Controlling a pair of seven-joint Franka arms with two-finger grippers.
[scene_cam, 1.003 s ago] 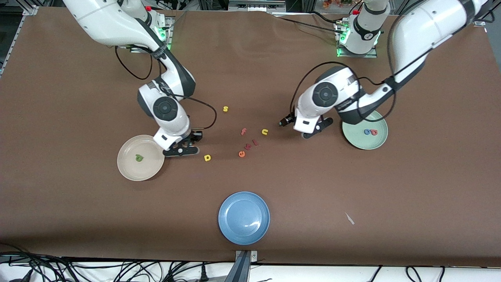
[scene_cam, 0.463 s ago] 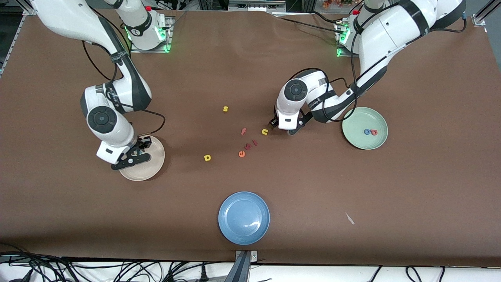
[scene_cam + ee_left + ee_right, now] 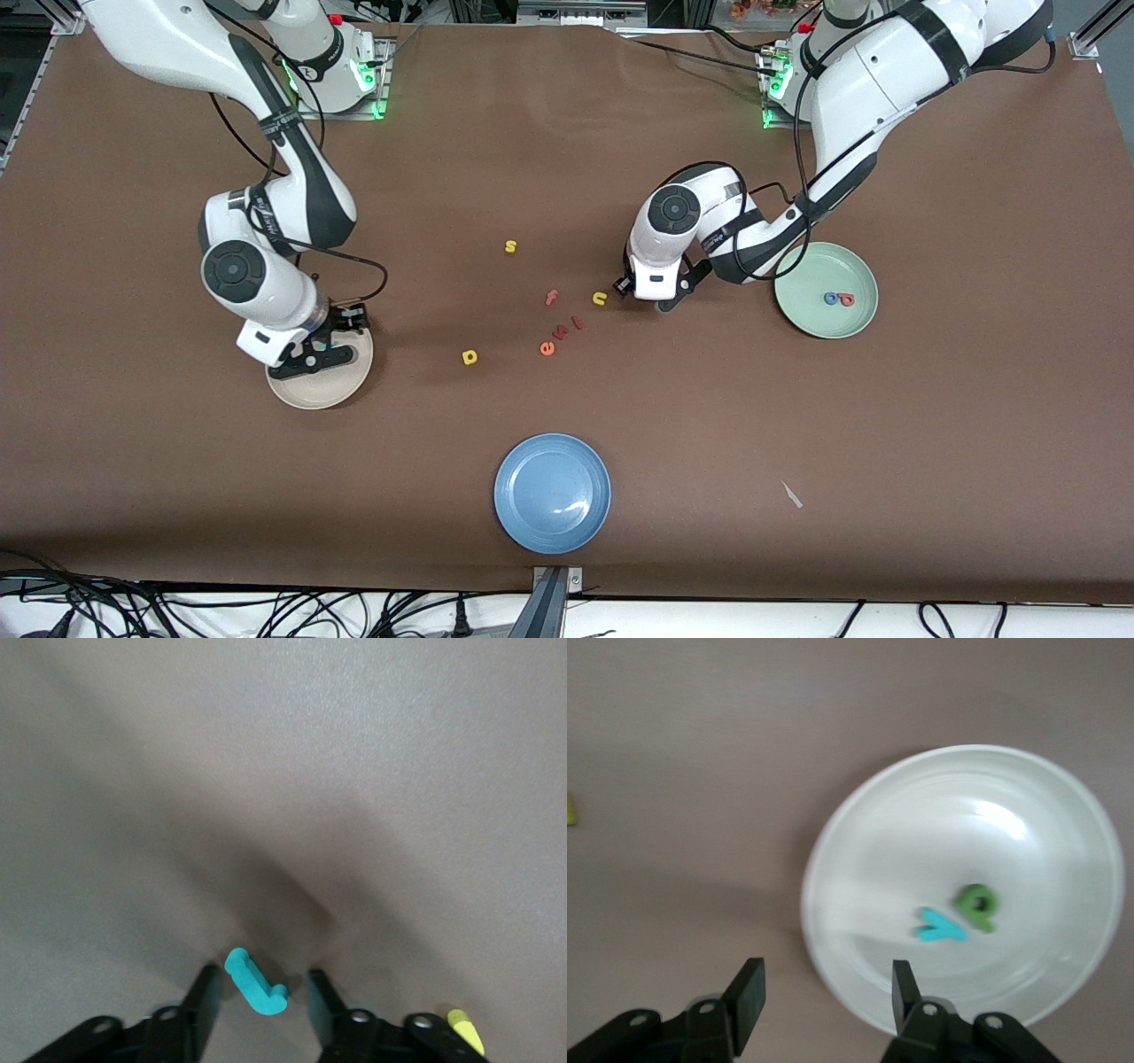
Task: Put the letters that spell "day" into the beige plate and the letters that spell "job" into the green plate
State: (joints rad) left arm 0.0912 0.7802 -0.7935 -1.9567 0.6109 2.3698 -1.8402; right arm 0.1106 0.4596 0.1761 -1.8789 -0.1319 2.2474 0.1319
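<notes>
the brown counter [image 3: 886, 425] carries three plates. the beige plate [image 3: 341, 390], toward the right arm's end, holds the olive-green d [image 3: 978, 905] and the teal y [image 3: 941, 927], lying flat and close together. the right claw [image 3: 828, 983] hangs over this plate's edge, released, with nothing between its fingers. the green plate [image 3: 802, 323], toward the left arm's end, holds the blue o [image 3: 830, 299] and the pinkish-red b [image 3: 847, 299] side by side. the blue plate [image 3: 552, 523] sits nearest the front camera. the left claw [image 3: 261, 979] is down at the counter beside the yellow n [image 3: 600, 299], fingers apart around the light-teal j [image 3: 254, 983], whose stem lies flat and slants across the gap. the yellow a [image 3: 469, 357] lies on the counter between the beige plate and the orange-red e [image 3: 547, 348].
</notes>
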